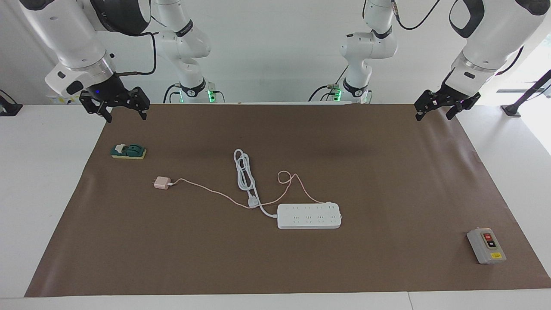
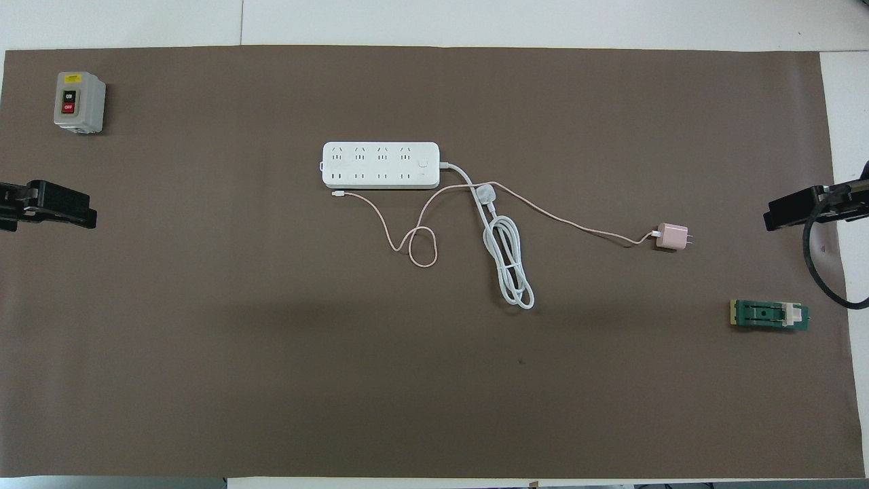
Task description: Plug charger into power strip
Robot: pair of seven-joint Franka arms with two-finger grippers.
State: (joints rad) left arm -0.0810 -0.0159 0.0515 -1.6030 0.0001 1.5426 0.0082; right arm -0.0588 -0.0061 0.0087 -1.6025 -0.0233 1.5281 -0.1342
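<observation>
Overhead view is showing the charger (image 2: 671, 236) lying beside the power strip (image 2: 380, 165), toward the right arm's end (prongs unplugged); left pincer (image 2: 49, 204) and right pincer (image 2: 801, 208) are waiting spread apart, empty, awaiting pickup.

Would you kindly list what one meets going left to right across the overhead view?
Left gripper → grey switch box → power strip → charger → green switch → right gripper.
</observation>
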